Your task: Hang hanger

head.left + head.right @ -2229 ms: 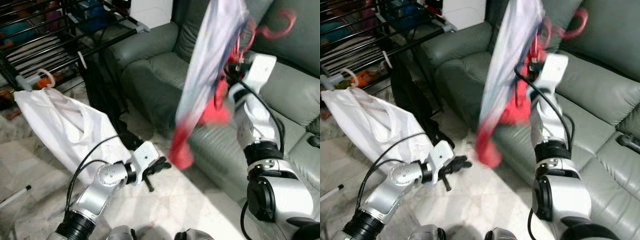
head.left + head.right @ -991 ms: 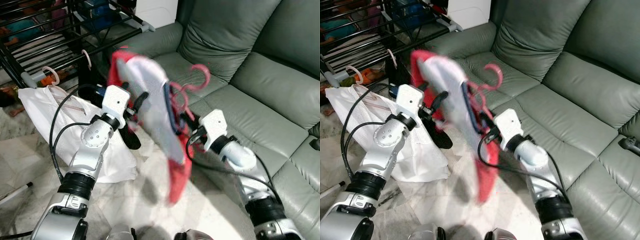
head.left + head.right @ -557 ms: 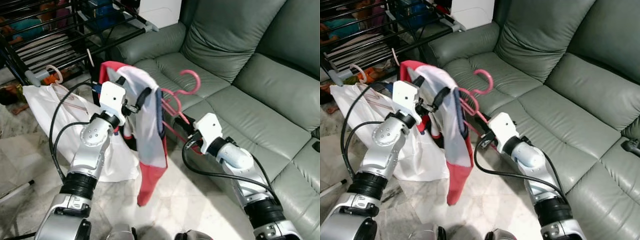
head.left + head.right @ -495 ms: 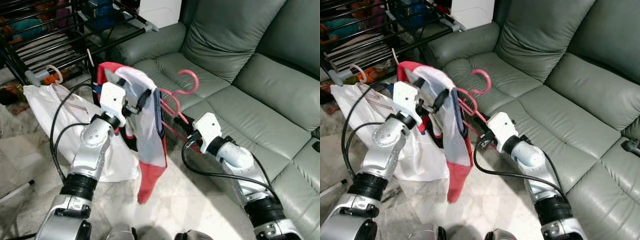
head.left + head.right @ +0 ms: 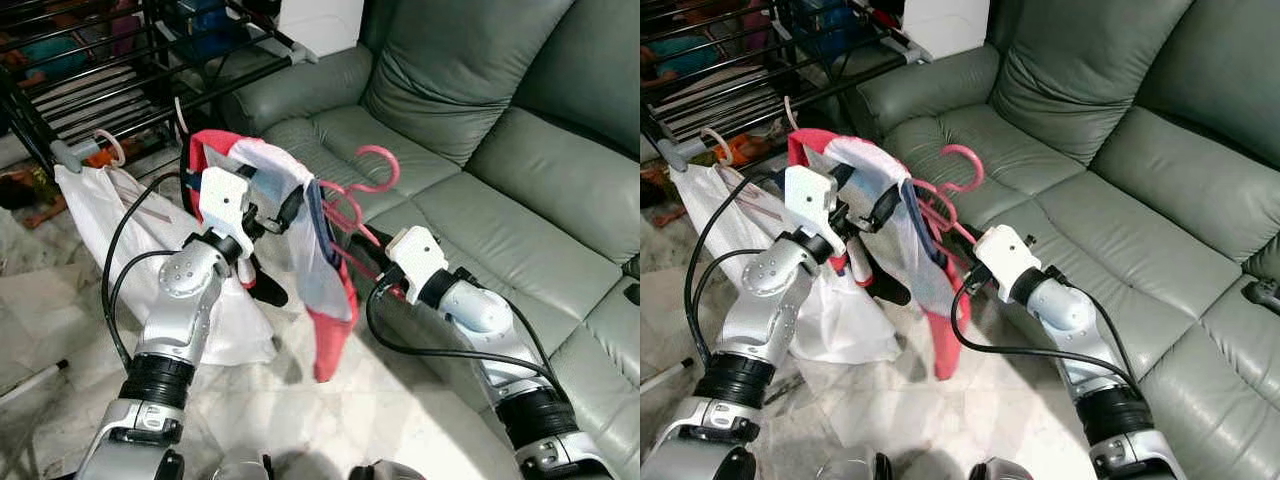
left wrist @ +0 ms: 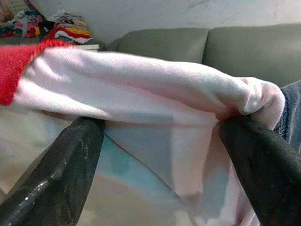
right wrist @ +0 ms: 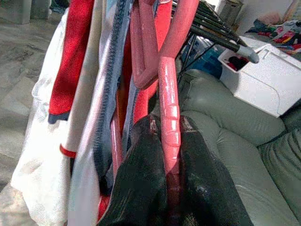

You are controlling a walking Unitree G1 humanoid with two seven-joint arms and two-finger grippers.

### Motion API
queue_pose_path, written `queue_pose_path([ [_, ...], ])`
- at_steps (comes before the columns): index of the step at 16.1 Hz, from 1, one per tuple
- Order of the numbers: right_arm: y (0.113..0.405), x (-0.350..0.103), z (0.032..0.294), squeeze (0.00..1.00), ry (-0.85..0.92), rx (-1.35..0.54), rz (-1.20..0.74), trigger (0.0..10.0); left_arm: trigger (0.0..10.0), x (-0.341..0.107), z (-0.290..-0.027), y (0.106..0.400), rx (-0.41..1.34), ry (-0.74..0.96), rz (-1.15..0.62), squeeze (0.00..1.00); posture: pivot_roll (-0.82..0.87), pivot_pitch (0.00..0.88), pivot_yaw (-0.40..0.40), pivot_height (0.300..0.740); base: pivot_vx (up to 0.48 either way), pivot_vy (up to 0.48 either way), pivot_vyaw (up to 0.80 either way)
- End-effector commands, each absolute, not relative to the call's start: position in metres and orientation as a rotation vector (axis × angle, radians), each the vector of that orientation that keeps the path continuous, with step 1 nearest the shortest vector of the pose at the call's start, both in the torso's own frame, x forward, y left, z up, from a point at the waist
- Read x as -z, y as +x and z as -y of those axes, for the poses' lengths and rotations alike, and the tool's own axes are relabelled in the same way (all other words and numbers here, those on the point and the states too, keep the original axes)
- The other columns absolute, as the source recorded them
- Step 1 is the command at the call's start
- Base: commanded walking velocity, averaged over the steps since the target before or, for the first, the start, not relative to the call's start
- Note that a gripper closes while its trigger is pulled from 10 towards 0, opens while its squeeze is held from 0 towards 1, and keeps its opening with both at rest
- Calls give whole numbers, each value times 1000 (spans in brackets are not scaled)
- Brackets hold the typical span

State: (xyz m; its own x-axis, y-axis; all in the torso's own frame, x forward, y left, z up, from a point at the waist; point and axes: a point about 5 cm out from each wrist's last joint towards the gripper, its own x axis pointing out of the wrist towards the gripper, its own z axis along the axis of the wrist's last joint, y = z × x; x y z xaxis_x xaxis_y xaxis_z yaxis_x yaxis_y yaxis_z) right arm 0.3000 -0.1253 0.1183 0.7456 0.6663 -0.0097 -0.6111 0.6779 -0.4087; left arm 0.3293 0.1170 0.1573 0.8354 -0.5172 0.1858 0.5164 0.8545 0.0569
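A pink hanger (image 5: pixel 372 170) carries a white and red garment (image 5: pixel 325 285) with a dark blue collar, held up in front of me over the floor beside the sofa. My right gripper (image 5: pixel 365 262) is shut on the hanger's pink bar (image 7: pixel 169 94), with its black fingers (image 7: pixel 141 179) on either side. My left gripper (image 5: pixel 272 213) is raised at the garment's left shoulder. In the left wrist view its gripper (image 6: pixel 162 125) is spread wide, with the white cloth (image 6: pixel 155 94) lying across both fingers. The hanger's hook points up and free toward the sofa.
A black drying rack (image 5: pixel 90 70) stands at the back left, with a white garment (image 5: pixel 110 215) hanging from its rail on another hanger. A grey leather sofa (image 5: pixel 480 120) runs along the right. A white box (image 5: pixel 320 20) sits behind the sofa arm. Marble floor lies below.
The right arm has come down from holding the garment high, and the left arm has risen to its shoulder. In the last half second the garment's lower end swung toward the right arm.
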Motion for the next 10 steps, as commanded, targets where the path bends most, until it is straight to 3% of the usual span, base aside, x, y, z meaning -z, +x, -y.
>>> queue_pose_path([
  [1, 300, -124, 115, 0, -419, -765, 182, 10000, 10000, -164, -97, 322, 672, -17, 216, 1000, -49, 0, -13, 740, 0, 0, 0],
  [3, 300, -117, 118, 0, -455, -764, 165, 10000, 10000, -166, -86, 314, 761, -51, 205, 953, -49, 0, -14, 740, 0, 0, 0],
  [4, 300, -116, 119, 0, -463, -762, 158, 10000, 10000, -166, -84, 312, 777, -49, 203, 706, -49, 0, -14, 740, 0, 0, 0],
  [5, 302, -111, 122, 0, -496, -751, 139, 10000, 10000, -165, -81, 306, 825, -41, 185, 278, -43, 0, -16, 740, 0, 0, 0],
  [6, 302, -111, 124, 0, -521, -746, 154, 10000, 10000, -160, -82, 303, 837, -7, 166, 0, -43, 0, -16, 740, 0, 0, 0],
  [8, 303, -112, 125, 0, -528, -742, 160, 10000, 10000, -155, -86, 302, 840, 35, 156, 0, -41, 0, -15, 740, 0, 0, 0],
  [9, 303, -112, 126, 0, -533, -748, 157, 10000, 10000, -153, -89, 303, 830, 43, 153, 259, -39, 0, -14, 740, 0, 0, 0],
  [10, 302, -111, 128, 0, -540, -754, 151, 10000, 10000, -152, -92, 303, 827, 60, 151, 1000, -39, 0, -14, 740, 0, 0, 0],
])
